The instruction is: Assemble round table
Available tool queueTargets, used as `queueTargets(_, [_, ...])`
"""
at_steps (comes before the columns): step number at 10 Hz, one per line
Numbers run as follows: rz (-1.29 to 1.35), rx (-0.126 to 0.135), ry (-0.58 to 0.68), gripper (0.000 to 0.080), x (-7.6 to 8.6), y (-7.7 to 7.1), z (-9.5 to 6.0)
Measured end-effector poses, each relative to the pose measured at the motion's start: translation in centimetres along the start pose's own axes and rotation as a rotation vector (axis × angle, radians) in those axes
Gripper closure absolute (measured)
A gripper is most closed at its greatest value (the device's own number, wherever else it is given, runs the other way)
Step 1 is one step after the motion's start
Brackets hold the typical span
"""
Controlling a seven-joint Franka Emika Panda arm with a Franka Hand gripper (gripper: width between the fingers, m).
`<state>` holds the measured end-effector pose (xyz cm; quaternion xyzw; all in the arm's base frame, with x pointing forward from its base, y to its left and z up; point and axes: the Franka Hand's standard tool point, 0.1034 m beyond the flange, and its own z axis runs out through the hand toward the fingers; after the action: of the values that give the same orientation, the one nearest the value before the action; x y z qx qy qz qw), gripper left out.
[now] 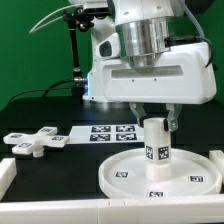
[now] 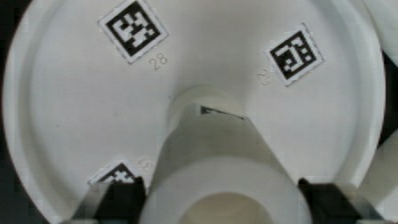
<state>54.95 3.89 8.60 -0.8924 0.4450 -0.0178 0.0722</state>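
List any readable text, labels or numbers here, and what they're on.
No readable words.
Only black-and-white square tags, pattern only, on: large white rimmed round plastic disc, short thick white cylinder leg, white cross-shaped foot piece, marker board.
One faint mark beside a disc tag: the number 28.

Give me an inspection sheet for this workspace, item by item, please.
Surface: black table, bordered by white rails.
Job's things: cylinder leg upright on the round disc; cross-shaped foot piece lying apart, at the exterior view's left.
Clutter: nothing seen; only the marker board behind the disc.
Grippers: tool straddling the leg's top; whether it clamps, cannot tell.
Cables: white cable arcing overhead, at the exterior view's left.
Surroundings: green backdrop.
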Motion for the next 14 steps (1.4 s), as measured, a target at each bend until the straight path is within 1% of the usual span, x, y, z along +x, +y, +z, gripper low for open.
queueTargets(4, [0.225,0.013,-0.012,0.0392,0.04,-0.06,-0.04])
queueTargets(5, [0.241,0.014,-0.013,0.0392,0.04,-0.07,-0.04])
queueTargets(6, [0.357,0.024,-0.024,0.0392,0.09,-0.04,-0.02])
queueTargets(7, [0.534,0.042,-0.043,0.0392,0.31,0.06,0.02])
queueTargets(8, [0.659,0.053,-0.057,0.0392,0.35,0.04,0.04])
queueTargets(10, [0.9,0.069,-0.085,0.0392,0.31,-0.06,0.16])
queueTargets(11, [0.979,0.073,-0.099,0.0392,0.31,-0.03,0.24])
queueTargets(13, [1.076,0.077,-0.114,0.0392,0.2,-0.1,0.26])
queueTargets(14, [1.041,0.079,-0.112,0.0392,0.2,-0.1,0.26])
